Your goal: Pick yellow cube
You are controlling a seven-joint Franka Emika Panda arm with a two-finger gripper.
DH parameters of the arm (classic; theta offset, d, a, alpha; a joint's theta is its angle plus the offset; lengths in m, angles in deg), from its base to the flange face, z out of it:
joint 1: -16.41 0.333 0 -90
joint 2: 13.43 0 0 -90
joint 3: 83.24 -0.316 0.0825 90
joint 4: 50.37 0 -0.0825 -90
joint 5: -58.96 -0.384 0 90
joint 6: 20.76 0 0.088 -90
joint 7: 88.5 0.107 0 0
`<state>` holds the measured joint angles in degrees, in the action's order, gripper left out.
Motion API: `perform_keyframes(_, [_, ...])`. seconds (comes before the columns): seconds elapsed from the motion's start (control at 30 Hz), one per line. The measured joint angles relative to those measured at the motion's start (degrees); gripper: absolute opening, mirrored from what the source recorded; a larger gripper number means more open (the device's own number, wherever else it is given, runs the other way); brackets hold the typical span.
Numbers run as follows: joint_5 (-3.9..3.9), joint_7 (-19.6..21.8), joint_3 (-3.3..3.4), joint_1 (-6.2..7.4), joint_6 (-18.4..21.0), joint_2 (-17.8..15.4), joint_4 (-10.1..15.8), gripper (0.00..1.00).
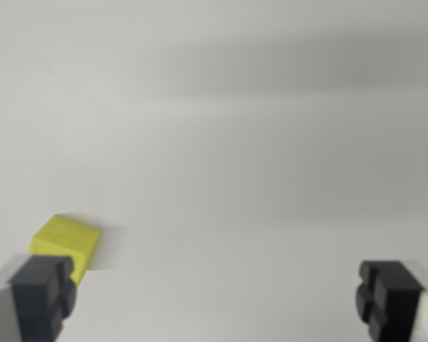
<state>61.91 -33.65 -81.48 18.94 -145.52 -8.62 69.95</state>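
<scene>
- Toward the wrist view's lower left, the yellow cube sat on the pale bench, its near lower corner hidden behind the left finger pad of the tool.
- From the midpoint between the fingertips, the cube lay well off to the wrist view's left and slightly farther up the picture; it was not between the fingers but just behind and touching, or nearly touching, the left one in the picture. True contact could not be told.
- The cube looked turned a little, one corner pointing up the picture, so no face squared with the pads; being a cube, it showed no long axis.
- The tool stood wide open and empty, its two dark pads well apart at the lower corners of the view.
- My judgement: the coming move called for a shift toward the wrist view's left, and perhaps a small twist, before any closing.
- No bench edge showed in this view.
- No brand, label or writing was readable on anything.
</scene>
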Motion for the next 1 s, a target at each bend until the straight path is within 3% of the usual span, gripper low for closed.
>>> perform_keyframes(1.0, [-0.73, 13.73, -0.01, 6.06, -12.14, 0.5, 11.77, 1.0])
